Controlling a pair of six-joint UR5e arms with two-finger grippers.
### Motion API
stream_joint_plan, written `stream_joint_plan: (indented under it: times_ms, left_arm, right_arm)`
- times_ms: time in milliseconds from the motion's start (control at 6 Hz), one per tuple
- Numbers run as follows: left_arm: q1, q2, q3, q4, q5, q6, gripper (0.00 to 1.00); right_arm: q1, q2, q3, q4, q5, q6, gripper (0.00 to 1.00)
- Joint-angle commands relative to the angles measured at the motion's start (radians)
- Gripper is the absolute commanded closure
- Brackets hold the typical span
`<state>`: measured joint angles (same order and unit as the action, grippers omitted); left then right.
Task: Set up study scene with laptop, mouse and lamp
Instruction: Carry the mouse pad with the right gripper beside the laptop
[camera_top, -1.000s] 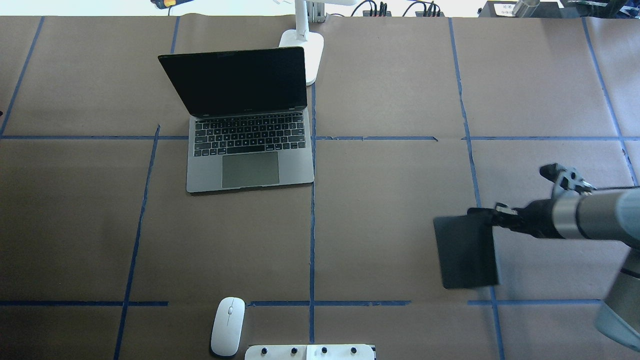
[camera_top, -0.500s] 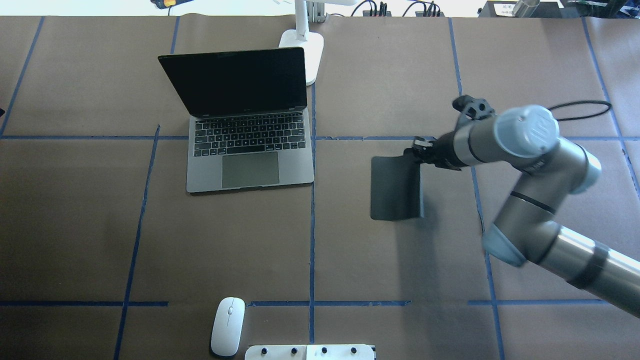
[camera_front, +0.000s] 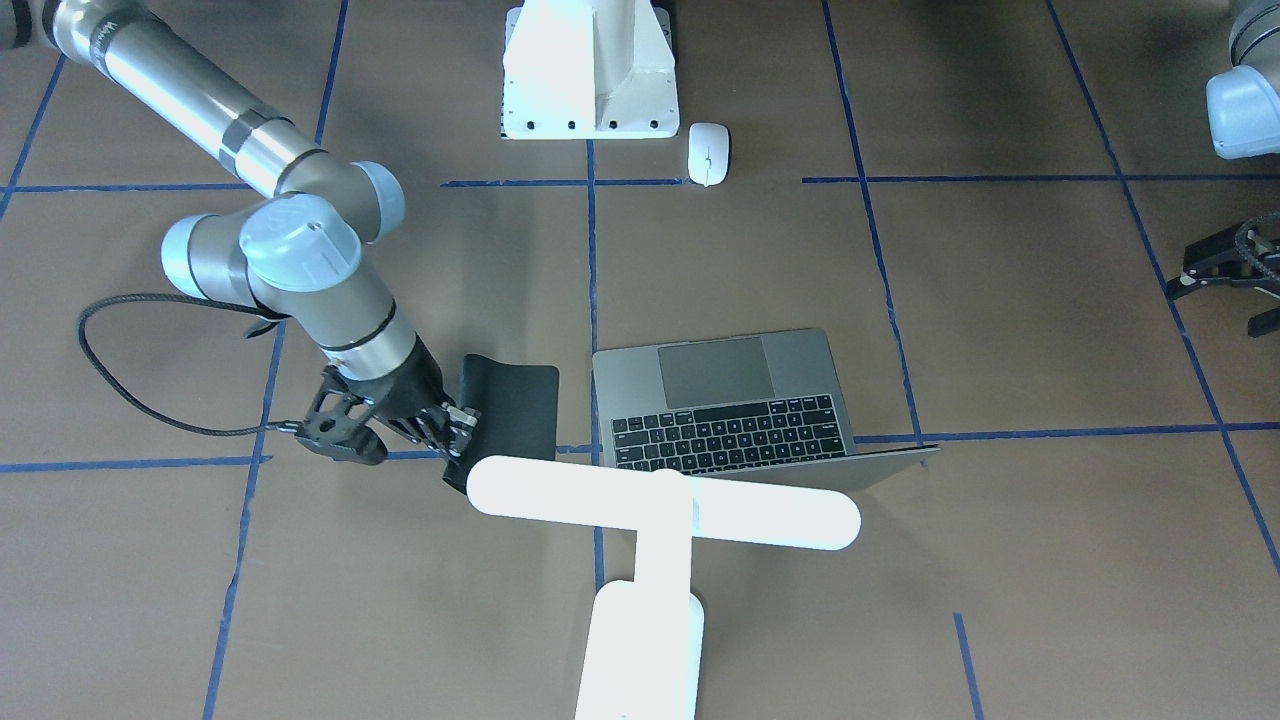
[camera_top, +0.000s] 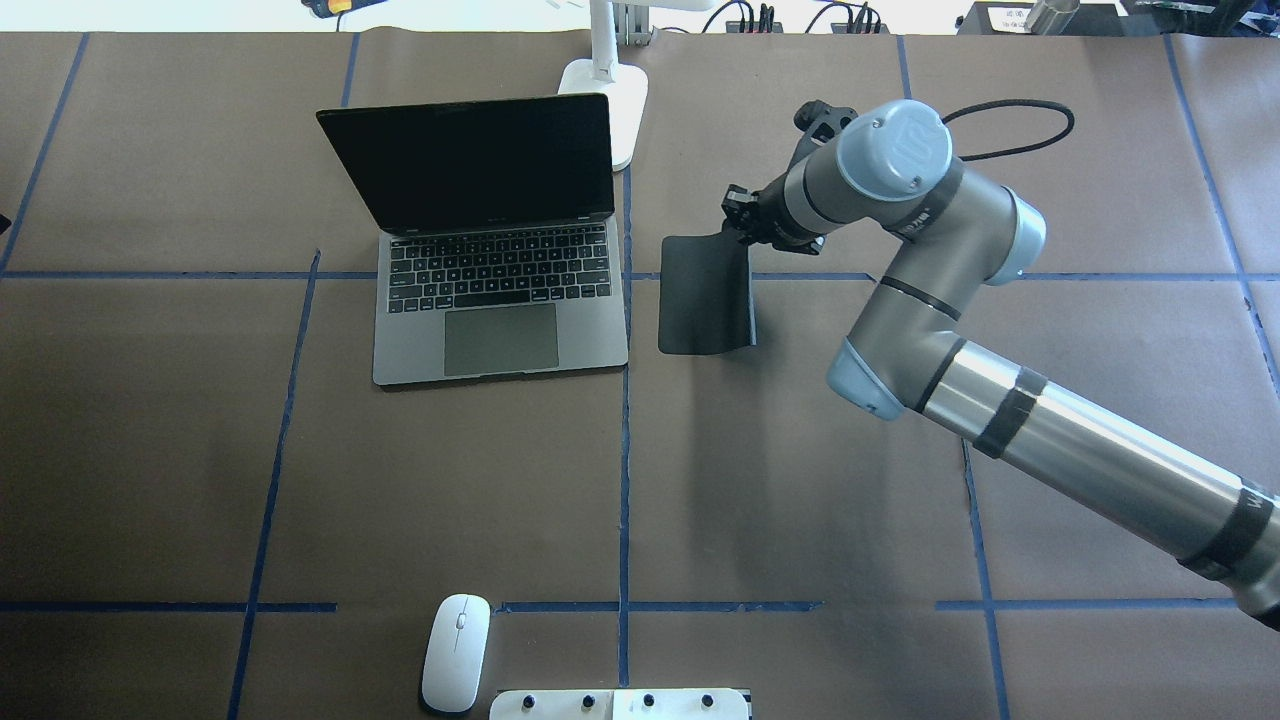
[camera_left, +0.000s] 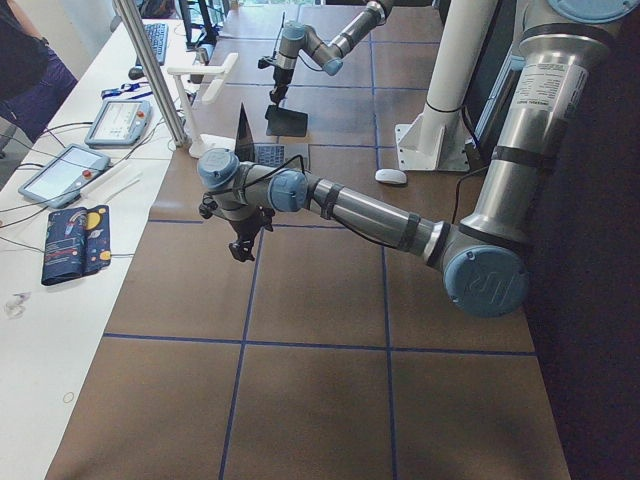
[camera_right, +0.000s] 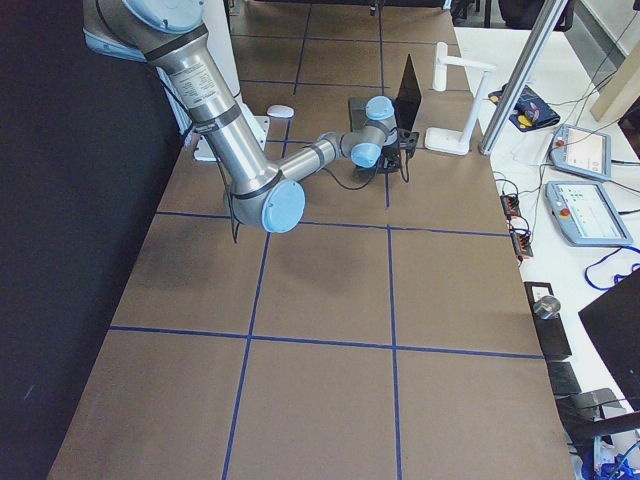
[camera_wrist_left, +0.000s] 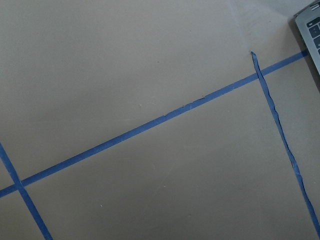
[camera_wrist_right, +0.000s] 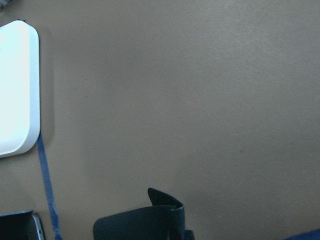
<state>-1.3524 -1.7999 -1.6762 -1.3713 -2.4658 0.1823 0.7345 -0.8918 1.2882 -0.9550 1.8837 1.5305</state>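
right gripper (camera_top: 742, 220): jaws clamped on one edge of black mat (camera_top: 705, 300), just beside open laptop (camera_top: 500, 320); mouse (camera_top: 456, 652) well apart.

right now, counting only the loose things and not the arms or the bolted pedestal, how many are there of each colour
white: 2 (mouse, lamp)
grey: 1 (laptop)
black: 1 (mat, held in the right end effector)
total: 4

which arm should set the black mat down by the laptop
Right. The right gripper grips the mat right beside the laptop; the left gripper is off past the laptop's other side.
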Motion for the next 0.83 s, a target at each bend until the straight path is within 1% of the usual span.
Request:
stream_joint_plan:
  times_ms: [0, 167, 333, 500, 667]
  left_arm:
    - [-0.001, 0.000, 0.000, 0.000, 0.001, -0.001, 0.00]
    - [0.001, -0.006, -0.002, -0.002, 0.001, -0.003, 0.00]
    - [0.002, -0.009, -0.008, -0.012, 0.001, -0.003, 0.00]
    - [0.012, -0.010, -0.031, -0.049, -0.001, -0.027, 0.00]
    - [0.062, -0.003, -0.092, -0.111, 0.007, -0.135, 0.00]
  right_arm:
    - [0.000, 0.039, -0.036, 0.001, -0.001, -0.004, 0.97]
    - [-0.006, 0.040, -0.044, -0.007, 0.000, -0.054, 0.01]
    - [0.011, 0.031, -0.043, -0.025, 0.038, -0.138, 0.00]
    - [0.066, 0.028, -0.030, -0.107, 0.151, -0.203, 0.00]
    - [0.124, 0.007, 0.018, -0.236, 0.225, -0.360, 0.00]
